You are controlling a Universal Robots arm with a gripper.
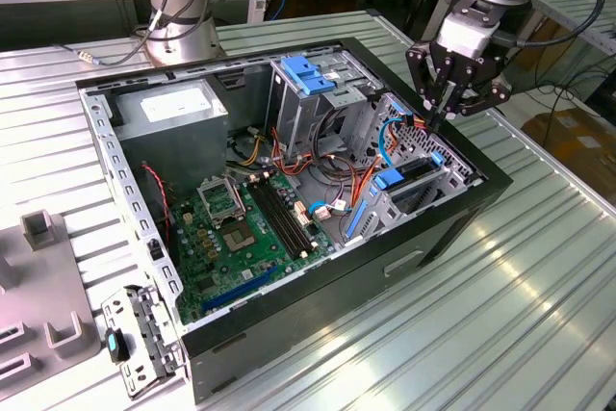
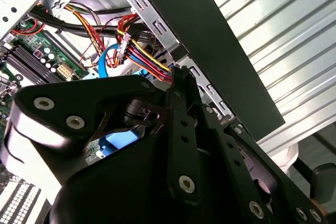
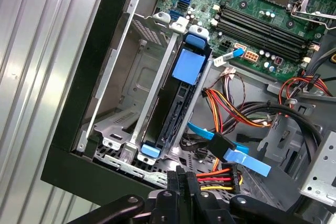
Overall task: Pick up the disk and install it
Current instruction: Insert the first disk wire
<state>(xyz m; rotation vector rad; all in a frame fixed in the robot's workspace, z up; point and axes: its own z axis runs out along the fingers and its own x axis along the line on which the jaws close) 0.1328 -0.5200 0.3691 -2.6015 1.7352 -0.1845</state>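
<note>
On the exterior view's left, a grey fixture block [image 1: 43,286] lies on the ribbed metal table [image 1: 500,315], with a loose metal bracket [image 1: 140,339] just beside the open computer case [image 1: 289,170]. Inside the case, moving rightward, come the grey power supply [image 1: 173,113], then the green motherboard [image 1: 241,228], then an upright drive cage with a light-blue latch plate [image 1: 306,74] on top, and a tangle of red, orange and yellow power wires [image 1: 332,166].

Further toward the exterior view's right sits the drive bay [image 1: 423,180] at the case's corner. The disk [image 3: 173,108] stands on edge in that bay; in the first wrist view its dark body runs between metal rails, with a blue tab at each end and a blue label on its side. It looks seated or nearly so, though how deep it sits cannot be told.

The gripper [image 1: 441,103] hangs just above the bay's far end, its fingers drawn close together at the tips and holding a power plug; in the first wrist view the closed tips [image 3: 184,179] sit at the plug, near the blue data cable [image 3: 231,153], apart from the disk.

My judgement is that the work is at the installing stage: the disk is already in the bay, not in the gripper. What remains would call for a careful push or check on the disk's end tab, keeping clear of the other wires beside it.
</note>
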